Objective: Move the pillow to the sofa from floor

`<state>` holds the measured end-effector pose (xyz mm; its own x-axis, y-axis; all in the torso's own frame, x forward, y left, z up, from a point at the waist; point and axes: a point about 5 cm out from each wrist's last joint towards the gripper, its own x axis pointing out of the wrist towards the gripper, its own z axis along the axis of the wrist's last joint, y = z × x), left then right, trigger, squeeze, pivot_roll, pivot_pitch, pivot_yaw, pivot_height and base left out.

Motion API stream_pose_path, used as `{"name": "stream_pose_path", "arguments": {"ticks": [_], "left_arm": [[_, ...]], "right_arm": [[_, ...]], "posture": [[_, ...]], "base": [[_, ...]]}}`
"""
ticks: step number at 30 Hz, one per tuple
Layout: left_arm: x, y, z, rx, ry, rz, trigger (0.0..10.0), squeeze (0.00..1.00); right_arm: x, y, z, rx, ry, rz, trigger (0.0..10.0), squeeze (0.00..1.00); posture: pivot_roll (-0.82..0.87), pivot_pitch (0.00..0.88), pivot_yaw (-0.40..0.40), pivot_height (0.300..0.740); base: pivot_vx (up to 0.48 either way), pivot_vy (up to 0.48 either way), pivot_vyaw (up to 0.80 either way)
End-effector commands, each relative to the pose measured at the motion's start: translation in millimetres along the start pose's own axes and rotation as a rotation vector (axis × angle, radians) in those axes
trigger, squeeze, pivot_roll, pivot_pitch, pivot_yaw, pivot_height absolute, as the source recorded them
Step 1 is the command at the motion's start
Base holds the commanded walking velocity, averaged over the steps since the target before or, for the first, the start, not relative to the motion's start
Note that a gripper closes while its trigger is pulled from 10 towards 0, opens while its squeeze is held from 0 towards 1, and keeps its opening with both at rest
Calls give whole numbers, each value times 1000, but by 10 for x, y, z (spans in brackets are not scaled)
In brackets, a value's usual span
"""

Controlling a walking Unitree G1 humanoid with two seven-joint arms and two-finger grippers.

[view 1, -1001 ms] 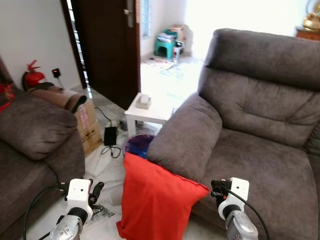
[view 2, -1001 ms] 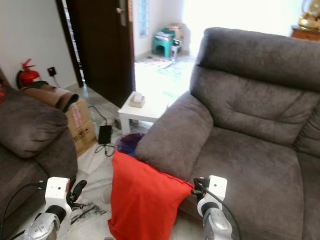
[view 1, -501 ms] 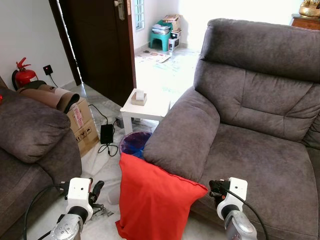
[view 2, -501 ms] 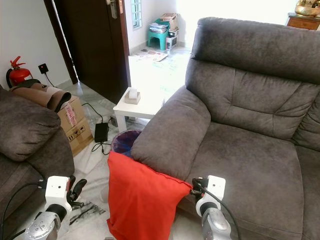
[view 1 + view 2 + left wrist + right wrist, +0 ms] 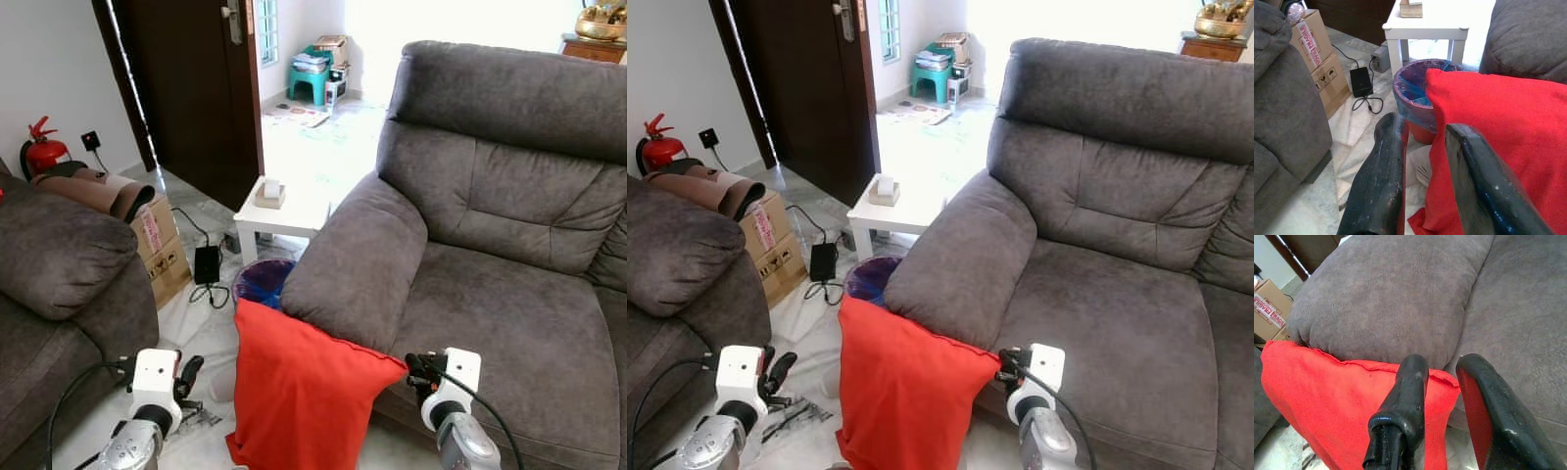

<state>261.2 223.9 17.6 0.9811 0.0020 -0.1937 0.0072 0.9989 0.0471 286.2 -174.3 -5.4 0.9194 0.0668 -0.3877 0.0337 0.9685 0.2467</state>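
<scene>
While leaning on sofa (image 5: 509, 225), red pillow (image 5: 304, 392), claws apart.

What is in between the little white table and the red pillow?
A bin with a blue liner stands between the white table and the red pillow; the left wrist view shows it touching the pillow's edge.

The pillow (image 5: 304, 392) stands on the floor (image 5: 211, 328), leaning against the front of the sofa's (image 5: 509, 245) left armrest (image 5: 358, 264). Behind the pillow sits a bin (image 5: 263, 282), and behind that a small bench (image 5: 289, 211) carrying a box (image 5: 269, 193). To the left are a second sofa (image 5: 59, 284) and a carton (image 5: 162, 250) beside it. A door (image 5: 201, 88) stands farther back.
</scene>
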Motion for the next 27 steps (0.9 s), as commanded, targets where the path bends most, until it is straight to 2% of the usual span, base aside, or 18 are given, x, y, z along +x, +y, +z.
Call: {"name": "stream_pose_path", "arguments": {"ticks": [1,27], "left_arm": [[6,58,23,-2,-2,16,10000,0],[-4,103,26,7,6,21,10000,0]], "right_arm": [[21,53,16,-3,-1,20,10000,0],[23,105,-6,11,-1,33,10000,0]], "posture": [[107,0,2,618],[122,0,15,618]], "base": [[0,0,0],[0,0,0]]}}
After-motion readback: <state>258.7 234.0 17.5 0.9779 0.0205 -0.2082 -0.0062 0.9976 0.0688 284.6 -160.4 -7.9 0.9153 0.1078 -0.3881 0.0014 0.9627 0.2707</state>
